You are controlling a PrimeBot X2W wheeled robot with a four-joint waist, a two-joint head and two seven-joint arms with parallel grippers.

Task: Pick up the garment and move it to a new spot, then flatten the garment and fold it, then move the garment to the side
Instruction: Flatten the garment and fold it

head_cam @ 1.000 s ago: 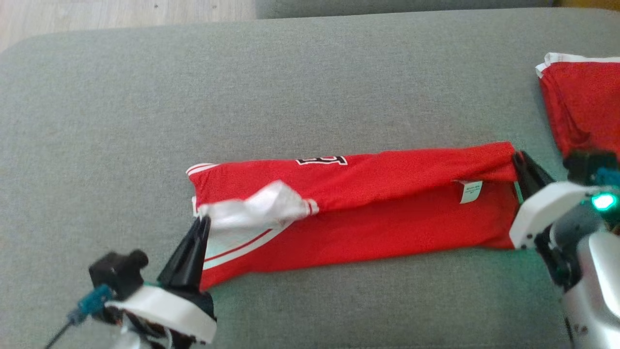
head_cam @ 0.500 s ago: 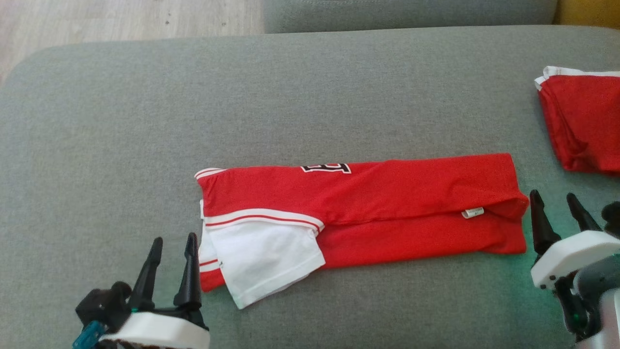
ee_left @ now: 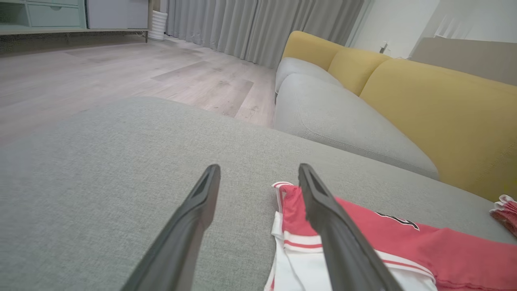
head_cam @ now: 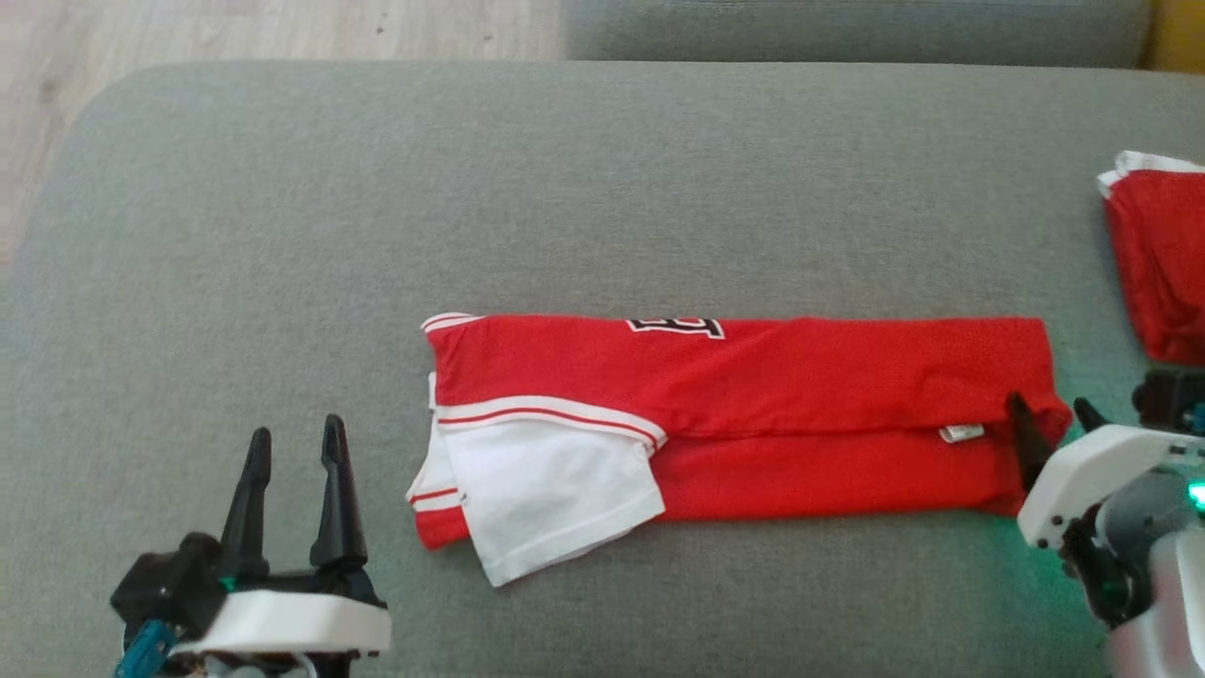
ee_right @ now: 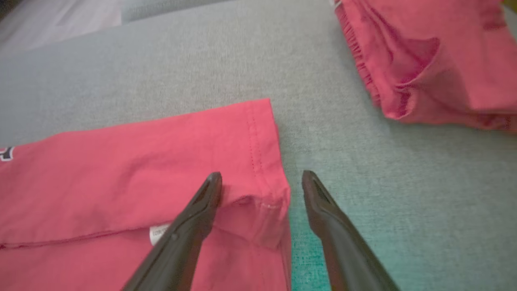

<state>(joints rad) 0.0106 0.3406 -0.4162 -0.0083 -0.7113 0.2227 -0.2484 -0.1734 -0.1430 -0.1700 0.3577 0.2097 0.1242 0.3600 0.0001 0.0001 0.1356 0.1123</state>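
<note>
As fingers (head_cam: 336, 499) gape, garment (head_cam: 800, 395) between, seemingly untouched

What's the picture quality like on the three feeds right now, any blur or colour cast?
Head view: slightly soft, green glow on the grey cushion by the right pincer. Right wrist view: soft focus, garment washed to pink, teal cast on the cushion. Left wrist view: sharpest, wide-angle stretch, left pincer looms large.

Two long tapered black fingers (head_cam: 334, 490) are set in a white moulded housing (head_cam: 282, 626) on both the left claw (head_cam: 295, 428) and the right claw (head_cam: 1049, 405). A teal connector (head_cam: 146, 648) is fitted beside the left one.
</note>
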